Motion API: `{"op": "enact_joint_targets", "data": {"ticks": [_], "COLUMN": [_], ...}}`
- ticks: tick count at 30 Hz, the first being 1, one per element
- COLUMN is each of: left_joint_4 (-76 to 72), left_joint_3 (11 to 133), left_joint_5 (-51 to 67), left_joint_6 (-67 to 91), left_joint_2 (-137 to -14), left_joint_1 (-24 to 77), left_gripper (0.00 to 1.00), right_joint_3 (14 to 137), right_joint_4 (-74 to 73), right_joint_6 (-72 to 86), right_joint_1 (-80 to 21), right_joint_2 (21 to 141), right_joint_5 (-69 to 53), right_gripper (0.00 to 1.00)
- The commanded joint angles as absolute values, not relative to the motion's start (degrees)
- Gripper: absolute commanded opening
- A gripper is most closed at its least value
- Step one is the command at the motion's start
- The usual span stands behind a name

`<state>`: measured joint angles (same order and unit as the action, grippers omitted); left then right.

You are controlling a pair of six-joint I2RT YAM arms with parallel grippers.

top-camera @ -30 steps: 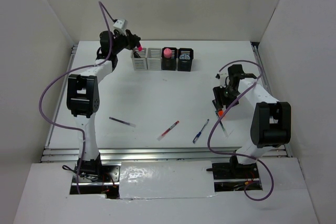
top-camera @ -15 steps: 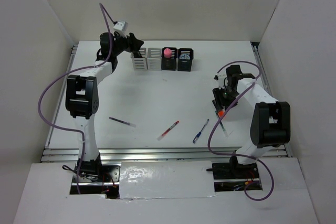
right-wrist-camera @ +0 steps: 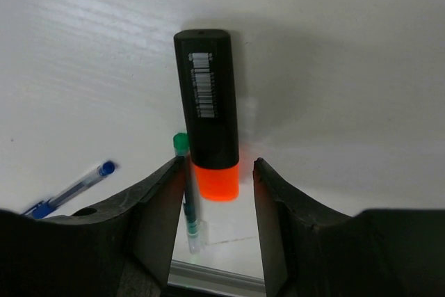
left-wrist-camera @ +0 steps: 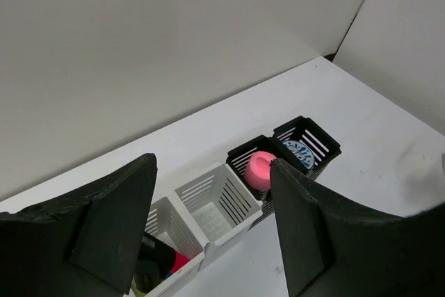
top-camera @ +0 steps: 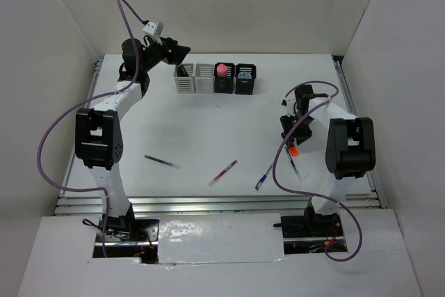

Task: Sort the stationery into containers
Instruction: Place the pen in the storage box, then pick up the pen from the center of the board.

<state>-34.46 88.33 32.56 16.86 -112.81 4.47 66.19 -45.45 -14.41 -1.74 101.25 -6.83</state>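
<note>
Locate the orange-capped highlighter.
Right wrist view: the orange-capped highlighter lies on the table's right side between the right gripper's open fingers, a green-capped pen beside it.

The white table point(top-camera: 208, 119) before me carries the four joined containers point(top-camera: 215, 78) in a row at the upper middle of the top view. Lower down lie a dark pen point(top-camera: 161, 161) at left, a red pen point(top-camera: 223, 172) at centre and a blue pen point(top-camera: 265, 173) right of it. Further right, an orange-capped highlighter point(right-wrist-camera: 207, 123) lies flat, with a green-capped clear pen point(right-wrist-camera: 191, 220) just beside it.
</note>
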Motion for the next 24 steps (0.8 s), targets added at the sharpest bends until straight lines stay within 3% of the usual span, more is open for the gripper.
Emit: {"op": "enact_joint_targets", "data": {"ticks": [1, 24], "left_joint_4": [-37.97, -38.32], "left_joint_3": [87.1, 84.55], "left_joint_5": [34.36, 35.59], "left_joint_6": [18.37, 18.9], "left_joint_2": [-110.13, -107.32], "left_joint_1": [3.43, 2.11], "left_gripper": [0.78, 0.81], "right_joint_3": [69.69, 71.02], "right_joint_4": [-43.33, -47.19], "right_joint_6": [-14.24, -15.47], "right_joint_1": [-1.93, -1.85], "right_joint_2": [102.74, 106.52], "right_joint_5": [-4.93, -3.52], "right_gripper": [0.51, 0.47]}}
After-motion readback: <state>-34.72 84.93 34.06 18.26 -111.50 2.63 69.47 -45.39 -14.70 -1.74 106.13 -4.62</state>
